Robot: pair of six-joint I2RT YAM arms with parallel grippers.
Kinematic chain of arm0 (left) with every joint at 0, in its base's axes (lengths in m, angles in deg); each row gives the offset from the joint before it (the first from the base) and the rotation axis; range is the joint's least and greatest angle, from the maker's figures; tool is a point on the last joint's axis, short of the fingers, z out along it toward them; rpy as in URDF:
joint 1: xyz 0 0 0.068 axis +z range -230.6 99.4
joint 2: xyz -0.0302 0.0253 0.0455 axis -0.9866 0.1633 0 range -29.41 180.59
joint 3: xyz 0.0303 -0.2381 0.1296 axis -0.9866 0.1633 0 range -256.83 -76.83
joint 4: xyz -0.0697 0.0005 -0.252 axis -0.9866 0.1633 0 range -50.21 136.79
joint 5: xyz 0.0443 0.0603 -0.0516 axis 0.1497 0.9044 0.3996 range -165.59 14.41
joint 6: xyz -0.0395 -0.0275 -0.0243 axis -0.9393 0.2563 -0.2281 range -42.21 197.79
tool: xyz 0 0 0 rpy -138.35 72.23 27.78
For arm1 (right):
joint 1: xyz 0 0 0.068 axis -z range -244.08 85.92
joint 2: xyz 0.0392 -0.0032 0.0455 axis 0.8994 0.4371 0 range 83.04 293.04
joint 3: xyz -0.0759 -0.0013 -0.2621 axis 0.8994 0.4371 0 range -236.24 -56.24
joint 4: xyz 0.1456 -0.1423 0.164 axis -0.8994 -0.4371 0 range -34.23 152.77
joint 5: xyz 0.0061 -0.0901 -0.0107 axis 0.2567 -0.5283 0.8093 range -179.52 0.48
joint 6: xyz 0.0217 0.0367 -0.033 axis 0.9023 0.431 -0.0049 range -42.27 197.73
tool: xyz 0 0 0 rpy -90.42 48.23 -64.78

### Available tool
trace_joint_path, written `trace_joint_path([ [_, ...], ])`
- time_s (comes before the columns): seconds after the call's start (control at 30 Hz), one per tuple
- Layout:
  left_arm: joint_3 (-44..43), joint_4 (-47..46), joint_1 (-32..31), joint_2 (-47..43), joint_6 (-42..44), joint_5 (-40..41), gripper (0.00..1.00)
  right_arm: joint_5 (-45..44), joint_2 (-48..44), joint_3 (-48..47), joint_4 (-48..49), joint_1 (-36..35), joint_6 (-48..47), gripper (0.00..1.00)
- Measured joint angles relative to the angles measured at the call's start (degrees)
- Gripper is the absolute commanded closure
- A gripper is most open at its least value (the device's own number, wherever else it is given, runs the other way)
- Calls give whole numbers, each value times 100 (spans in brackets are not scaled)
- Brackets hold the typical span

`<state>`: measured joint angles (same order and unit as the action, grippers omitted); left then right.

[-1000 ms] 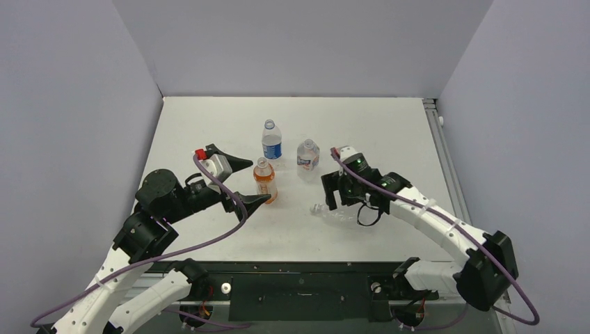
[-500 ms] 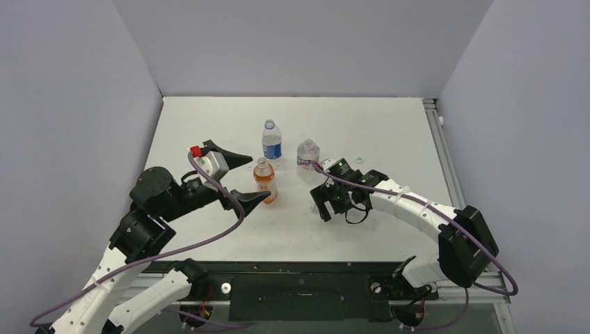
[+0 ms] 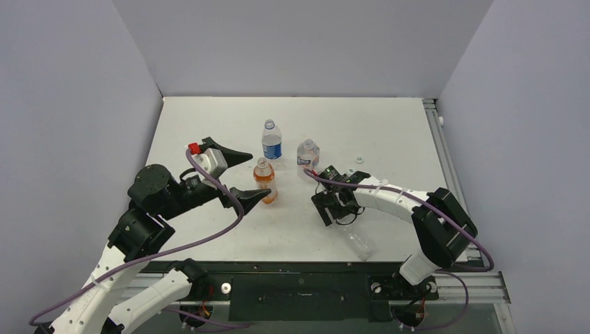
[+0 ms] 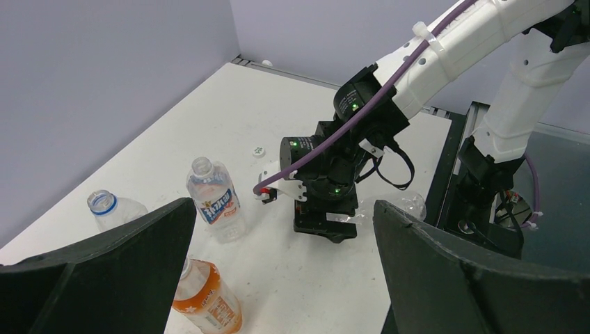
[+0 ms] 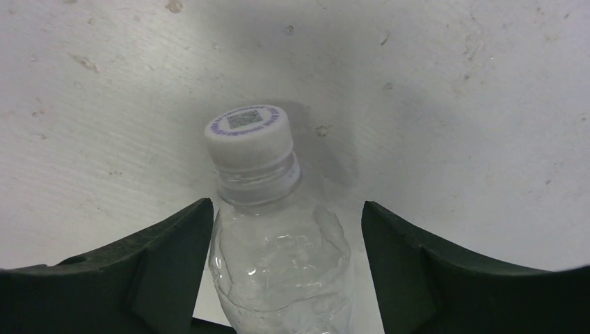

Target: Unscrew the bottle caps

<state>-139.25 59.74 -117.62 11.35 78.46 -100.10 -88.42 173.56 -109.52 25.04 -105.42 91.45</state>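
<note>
Plain bottle lies on the table between the closing fingers of the right gripper. Its white cap, still on, bears a printed square code. The left gripper hangs wide open above the orange bottle. Lettering on the short bottle and the blue-labelled bottle is illegible.
</note>
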Motion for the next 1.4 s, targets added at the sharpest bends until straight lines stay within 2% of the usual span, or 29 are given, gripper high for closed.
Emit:
trace_joint_path([
  [0.13,-2,0,0,-2,0,0,4,-149,20,-20,-31,0,120,49],
  [0.27,-2,0,0,-2,-48,-9,3,-177,-35,-52,-33,0,275,60],
  [0.53,0,-9,0,-74,-162,2,4,-166,-997,-413,-319,0,503,67],
  [0.7,0,-70,0,-120,-304,63,3,4,-1902,-1532,-511,-4,649,73],
  [0.83,31,-269,0,-107,-614,63,3,90,-2542,-2535,238,-136,927,75],
  [0.97,114,-562,0,-63,-970,-26,3,59,-2796,-2977,1239,-610,1106,77],
  [1.2,216,-938,0,205,-1478,-577,3,-361,-2306,-3506,2527,-1670,1054,79],
  [1.4,216,-992,0,358,-1556,-1016,3,-540,-1757,-3663,2975,-2173,931,81],
])
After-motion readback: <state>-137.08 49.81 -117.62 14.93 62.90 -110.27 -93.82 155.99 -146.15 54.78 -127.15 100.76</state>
